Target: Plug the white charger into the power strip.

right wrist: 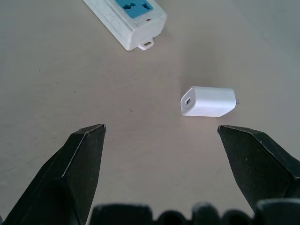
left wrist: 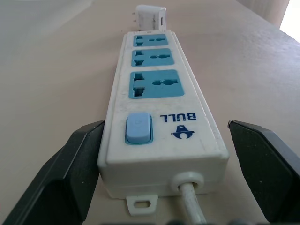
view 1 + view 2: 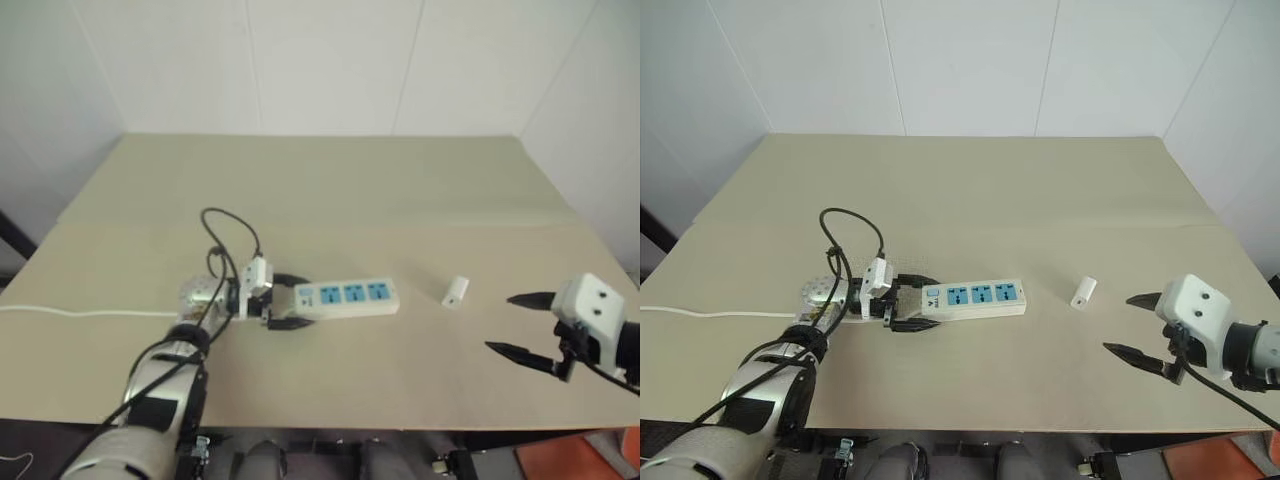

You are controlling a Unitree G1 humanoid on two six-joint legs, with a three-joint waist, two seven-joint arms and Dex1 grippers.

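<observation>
Between the spread black fingers of the left claw (image 2: 159, 187) lies the switch end of the long white plastic power strip (image 3: 346, 298) with three blue socket faces; one finger seems to touch its side, the other stands apart. This looks like the bracing step, nothing plugged in yet. Ahead of the right claw (image 1: 154, 154), also spread and empty, the small white rounded charger (image 1: 208, 101) lies on its side on the beige desk (image 3: 330, 190), just beyond the strip's far end. Next, that claw likely needs to advance and pinch the charger's flat sides, then turn its prongs toward a socket.
</observation>
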